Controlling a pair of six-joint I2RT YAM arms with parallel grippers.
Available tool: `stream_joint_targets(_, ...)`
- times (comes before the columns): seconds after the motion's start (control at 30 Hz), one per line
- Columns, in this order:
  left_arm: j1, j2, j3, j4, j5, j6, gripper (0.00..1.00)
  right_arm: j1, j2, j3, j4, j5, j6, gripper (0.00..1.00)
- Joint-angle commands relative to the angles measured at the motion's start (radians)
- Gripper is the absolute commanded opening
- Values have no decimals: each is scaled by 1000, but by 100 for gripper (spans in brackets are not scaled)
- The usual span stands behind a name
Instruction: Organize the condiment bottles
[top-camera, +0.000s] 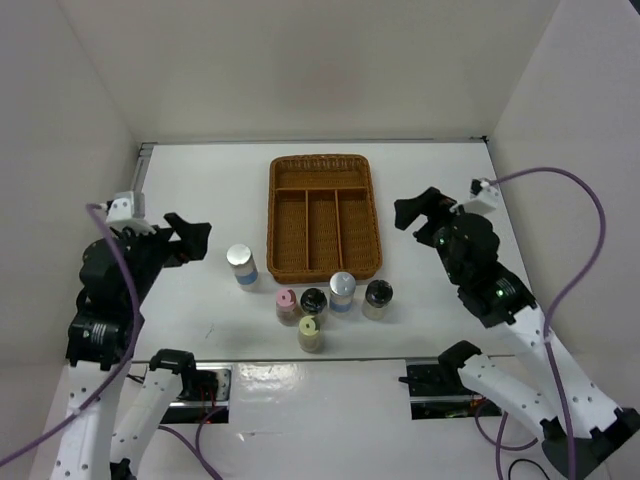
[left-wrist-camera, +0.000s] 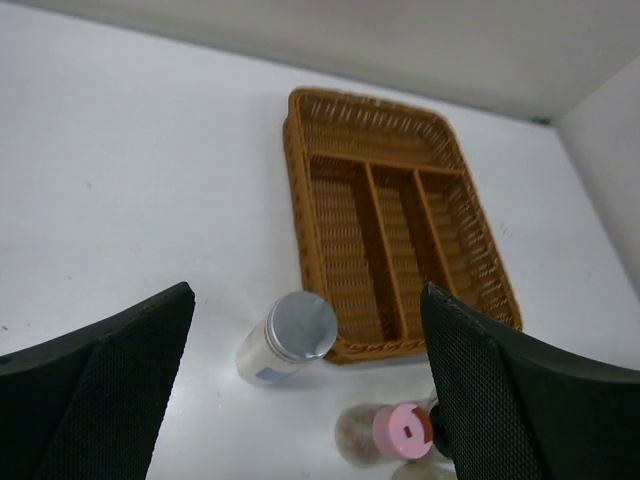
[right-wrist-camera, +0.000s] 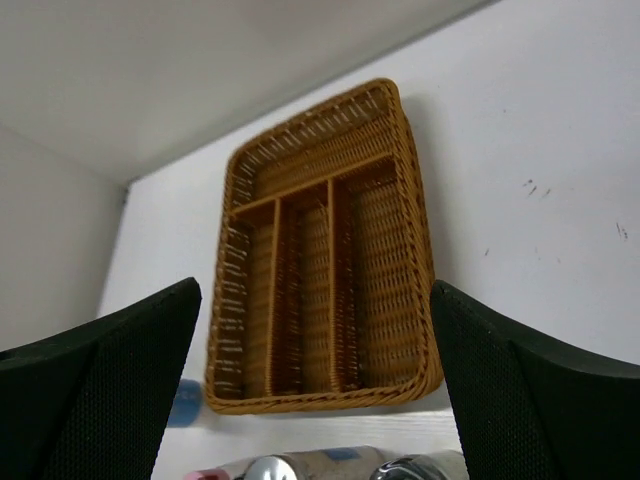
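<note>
– Brown wicker is spotted mid-desk: the basket (top-camera: 273, 220) is laid toward the far edge of the desk (top-camera: 190, 190), its long side run from far edge to near edge.
– And the condiment bottles are found on the bare desk, all six, between the basket and the near edge. Every one is stood upright, cap up, long axis vertical.
– One silver-capped bottle (top-camera: 241, 266) is set apart from the rest, just off the basket's near left corner.
– The second silver-capped bottle (top-camera: 342, 292) is parked just before the basket's near rim. A black-topped bottle (top-camera: 378, 298) is seen beside it on the right, another black-topped bottle (top-camera: 314, 301) on its left.
– The pink-capped bottle (top-camera: 288, 304) is tucked against that left black top; whether they touch cannot be told. The yellow-capped bottle (top-camera: 311, 334) is placed closest to the near edge.
– Now the tools. The left gripper (top-camera: 198, 240) is held over the desk's left side, fingers spread wide, nothing gripped; the lone silver cap is framed between them in the wrist view.
– The right gripper (top-camera: 412, 208) is held off the basket's right side, likewise spread wide, nothing pinched.
</note>
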Motion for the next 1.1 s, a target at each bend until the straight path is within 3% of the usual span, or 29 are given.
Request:
stream_joint_targets(0.0, -1, 72, 44, -5, 57, 77, 99, 7, 105, 84, 4, -52, -113, 99)
stream_joint_targets(0.13, -10, 238, 102, -63, 34, 150, 99, -2, 284, 170, -6, -61, -232, 99)
stream_joint_targets(0.23, -22, 397, 168, -124, 71, 201, 99, -2, 451, 286, -78, -61, -233, 99)
stream_joint_targets(0.4, -99, 599, 236, -193, 34, 229, 99, -2, 516, 339, -37, -111, -214, 99)
stream_joint_targets(0.8, -349, 744, 245, -256, -188, 100, 99, -137, 660, 403, -40, -265, -234, 99)
stream_joint_targets(1.07, -395, 781, 223, -305, -313, -18, 99, -172, 679, 394, -40, -295, -274, 99)
